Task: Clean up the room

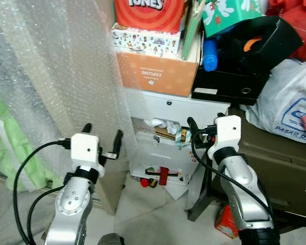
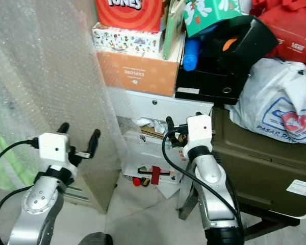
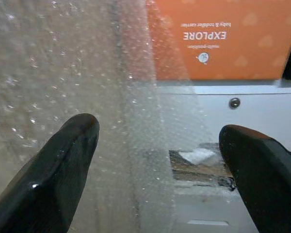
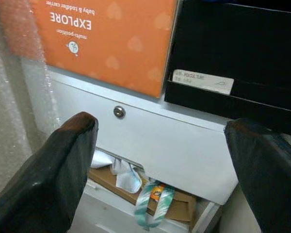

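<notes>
Both grippers raised before a cluttered white metal cabinet (image 1: 183, 109).
Left gripper (image 1: 102, 139), fingers spread, faces hanging clear bubble wrap (image 1: 56, 66); right gripper (image 1: 206, 125), fingers spread, faces the cabinet front below the orange cardboard box (image 1: 155, 74).

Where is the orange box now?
In the left eye view the orange box sits on the white cabinet, beside the black box.

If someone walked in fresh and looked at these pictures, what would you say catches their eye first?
Probably the tall sheet of bubble wrap hanging on the robot's left, with the left claw open just in front of it. Next comes the orange box stacked on the white cabinet, whose lower compartment spills paper and ribbon; the right claw is open and points at the cabinet front. A white plastic bag sits on a dark crate to the right.
</notes>
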Motion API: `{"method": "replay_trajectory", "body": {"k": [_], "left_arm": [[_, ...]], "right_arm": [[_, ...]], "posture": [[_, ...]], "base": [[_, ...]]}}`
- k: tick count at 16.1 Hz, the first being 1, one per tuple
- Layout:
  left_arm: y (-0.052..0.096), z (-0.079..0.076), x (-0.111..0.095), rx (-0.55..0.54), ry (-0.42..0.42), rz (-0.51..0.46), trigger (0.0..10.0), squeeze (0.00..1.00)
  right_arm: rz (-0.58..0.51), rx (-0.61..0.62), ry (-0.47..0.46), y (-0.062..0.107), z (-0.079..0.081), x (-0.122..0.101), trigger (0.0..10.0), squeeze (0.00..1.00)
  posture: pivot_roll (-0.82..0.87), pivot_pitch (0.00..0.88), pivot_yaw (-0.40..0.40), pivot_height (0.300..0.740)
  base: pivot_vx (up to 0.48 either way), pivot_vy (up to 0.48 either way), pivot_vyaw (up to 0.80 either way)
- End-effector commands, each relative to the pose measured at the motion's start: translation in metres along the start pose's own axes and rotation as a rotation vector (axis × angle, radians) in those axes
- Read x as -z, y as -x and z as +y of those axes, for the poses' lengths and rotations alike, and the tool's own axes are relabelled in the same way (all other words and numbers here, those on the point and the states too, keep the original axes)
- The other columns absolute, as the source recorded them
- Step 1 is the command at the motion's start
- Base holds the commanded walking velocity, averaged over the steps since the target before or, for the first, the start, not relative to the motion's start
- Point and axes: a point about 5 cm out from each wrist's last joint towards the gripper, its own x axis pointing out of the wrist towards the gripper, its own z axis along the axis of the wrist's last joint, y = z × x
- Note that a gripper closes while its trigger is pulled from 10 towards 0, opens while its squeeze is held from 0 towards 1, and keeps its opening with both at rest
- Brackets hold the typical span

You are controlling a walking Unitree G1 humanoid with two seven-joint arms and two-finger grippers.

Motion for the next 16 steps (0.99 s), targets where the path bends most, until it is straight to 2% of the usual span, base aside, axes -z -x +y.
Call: {"method": "replay_trajectory", "body": {"k": [1, 3, 6, 9, 11, 16], "left_arm": [[0.001, -0.002, 0.004, 0.008, 0.005, 0.019, 10.0, 0.00], [0.000, -0.001, 0.006, 0.001, 0.010, 0.018, 10.0, 0.00], [-0.008, -0.004, 0.002, 0.022, 0.016, 0.004, 10.0, 0.00], [-0.007, -0.006, -0.001, 0.038, 0.030, 0.004, 10.0, 0.00], [-0.005, -0.003, 0.001, 0.030, 0.044, 0.018, 10.0, 0.00], [-0.012, -0.002, -0.001, 0.042, 0.050, 0.013, 10.0, 0.00]], "right_arm": [[0.016, 0.002, -0.002, 0.001, 0.000, 0.005, 10.0, 0.00], [0.020, -0.009, 0.000, -0.001, 0.003, 0.006, 10.0, 0.00], [0.009, 0.006, -0.007, -0.006, 0.004, 0.003, 10.0, 0.00], [0.022, -0.010, -0.006, -0.002, 0.006, 0.007, 10.0, 0.00], [0.030, -0.014, -0.009, -0.002, 0.006, 0.007, 10.0, 0.00], [0.024, -0.002, -0.002, -0.005, 0.003, 0.005, 10.0, 0.00]], "posture": [[0.01, 0.000, -0.009, 0.740], [0.01, 0.000, -0.018, 0.740], [0.00, 0.000, -0.007, 0.740], [0.01, 0.000, -0.002, 0.740], [0.01, 0.005, -0.001, 0.740], [-0.01, 0.000, 0.006, 0.740]], "base": [[0.000, 0.000, 0.00], [0.000, 0.000, 0.00], [0.000, 0.000, 0.00], [0.000, 0.000, 0.00], [0.000, -0.268, 0.00], [0.000, -0.309, 0.00]]}}
